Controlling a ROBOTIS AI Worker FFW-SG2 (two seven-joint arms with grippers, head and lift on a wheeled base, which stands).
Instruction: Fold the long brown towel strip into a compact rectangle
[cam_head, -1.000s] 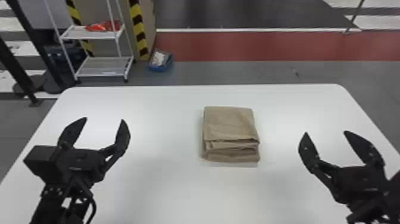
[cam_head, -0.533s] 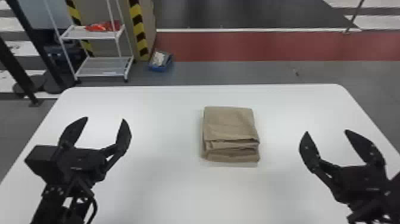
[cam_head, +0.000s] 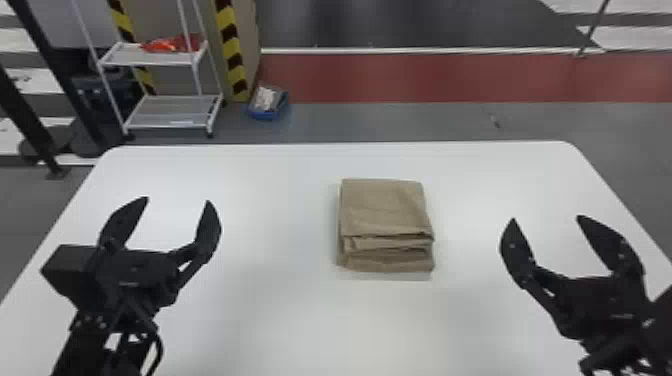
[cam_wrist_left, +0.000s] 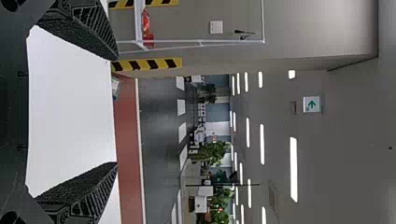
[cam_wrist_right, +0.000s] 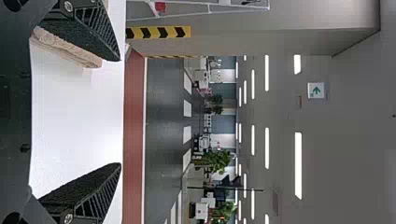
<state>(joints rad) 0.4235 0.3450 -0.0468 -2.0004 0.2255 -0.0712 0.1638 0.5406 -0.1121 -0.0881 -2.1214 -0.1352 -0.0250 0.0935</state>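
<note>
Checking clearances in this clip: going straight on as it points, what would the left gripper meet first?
Nothing near, it seems: the left gripper looks free to cross above the table past its far edge, the towel lying off to the right. Its height is unclear.

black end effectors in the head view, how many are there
2. The left black two-fingered end effector is open over the left of the white table, the right end effector open over its right; the folded brown cloth towel lies between them.
</note>
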